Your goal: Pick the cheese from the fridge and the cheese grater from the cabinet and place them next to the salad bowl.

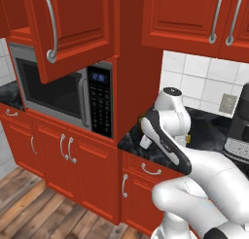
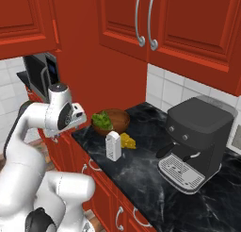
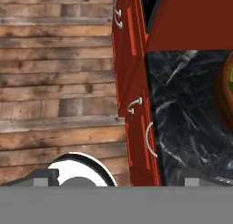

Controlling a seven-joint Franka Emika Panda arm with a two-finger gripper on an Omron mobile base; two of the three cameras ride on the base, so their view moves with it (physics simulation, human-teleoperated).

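On the black marble counter (image 2: 141, 174) the cheese grater (image 2: 113, 146) stood upright, with the cheese (image 2: 127, 141) lying just beside it on the side toward the coffee machine (image 2: 195, 142). Both sat close in front of the salad bowl (image 2: 111, 121), a brown wooden bowl with green leaves heaped at one side. The grater was near the bowl but whether it touched the rim could not be told; the cheese wedge looked to be touching the grater's base or nearly so.

From the left base camera, the grater (image 1: 145, 141) showed as a small white shape at the counter's edge, mostly hidden behind the arm's dark-banded link. A microwave (image 1: 65, 90) sat in its niche to the left of a red column, and a red upper cabinet door (image 1: 73, 29) stood swung open above it.

The gripper (image 3: 127, 178) held nothing, and its jaws stood fully apart: in the hand camera the two finger tips (image 3: 45, 177) sat far toward opposite sides of the bottom edge. That camera looked straight down past the counter's front edge, with wooden floor planks (image 3: 54, 82) on one side, the red lower cupboards (image 3: 134, 95) with their curved silver handles in the middle, and marble counter with a sliver of the salad bowl (image 3: 227, 91) on the other.
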